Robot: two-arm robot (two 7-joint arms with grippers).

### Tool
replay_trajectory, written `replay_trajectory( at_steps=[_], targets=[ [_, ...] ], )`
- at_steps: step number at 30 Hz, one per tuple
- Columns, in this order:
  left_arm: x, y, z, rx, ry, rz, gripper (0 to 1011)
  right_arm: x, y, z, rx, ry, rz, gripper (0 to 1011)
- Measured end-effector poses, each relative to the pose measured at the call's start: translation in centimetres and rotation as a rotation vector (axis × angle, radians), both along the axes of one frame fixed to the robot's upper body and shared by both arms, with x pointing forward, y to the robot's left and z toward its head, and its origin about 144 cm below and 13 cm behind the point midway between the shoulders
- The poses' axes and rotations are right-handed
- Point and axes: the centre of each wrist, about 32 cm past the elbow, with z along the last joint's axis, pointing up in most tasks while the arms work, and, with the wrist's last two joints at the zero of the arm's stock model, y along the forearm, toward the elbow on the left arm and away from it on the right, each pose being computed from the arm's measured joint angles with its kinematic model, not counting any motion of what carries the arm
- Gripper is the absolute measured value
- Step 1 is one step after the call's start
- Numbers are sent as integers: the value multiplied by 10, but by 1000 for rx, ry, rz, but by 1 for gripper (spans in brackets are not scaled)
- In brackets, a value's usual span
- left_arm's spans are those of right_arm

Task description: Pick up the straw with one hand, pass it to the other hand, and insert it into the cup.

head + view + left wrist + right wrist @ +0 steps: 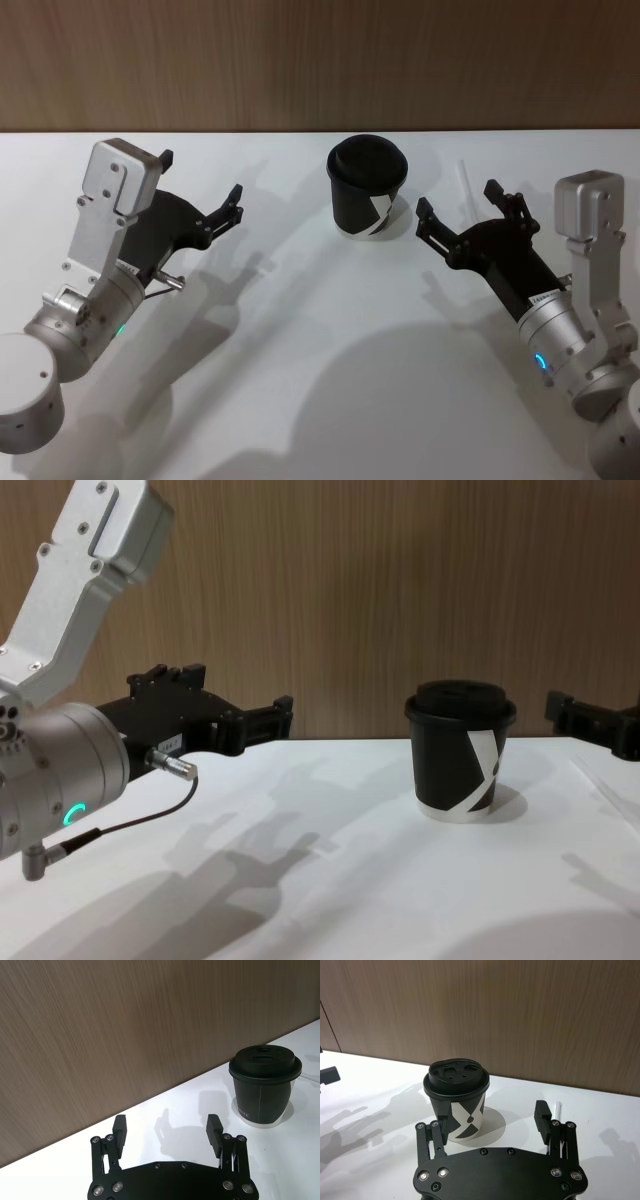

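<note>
Likely a robot lab or demo bench: plain white tabletop [300,390] backed by a wood-grain wall panel [320,60], 2 silver machine arms, left arm [105,215] and right arm [590,240], with glowing status rings, and 1 black takeaway cup [366,195].

A cup [367,190] stood upright on the table [320,400], near the far edge and roughly in the middle, with a wall [320,60] rising just behind the table. The straw [464,182] lay flat on the table just right of the cup, not touching it, pointing toward the wall. The left tool [201,175] hung above the table, well apart to the cup's left. The right tool [458,198] hung near the cup's right side, over the straw's nearer part.
</note>
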Motion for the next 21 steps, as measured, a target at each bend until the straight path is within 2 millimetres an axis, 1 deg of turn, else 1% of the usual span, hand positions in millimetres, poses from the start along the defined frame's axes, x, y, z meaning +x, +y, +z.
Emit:
replay_trajectory(
  at_steps=[21],
  targets=[
    [0,0,0,0,0,0,1001,0,0,0,0,0,0,1001]
  ],
)
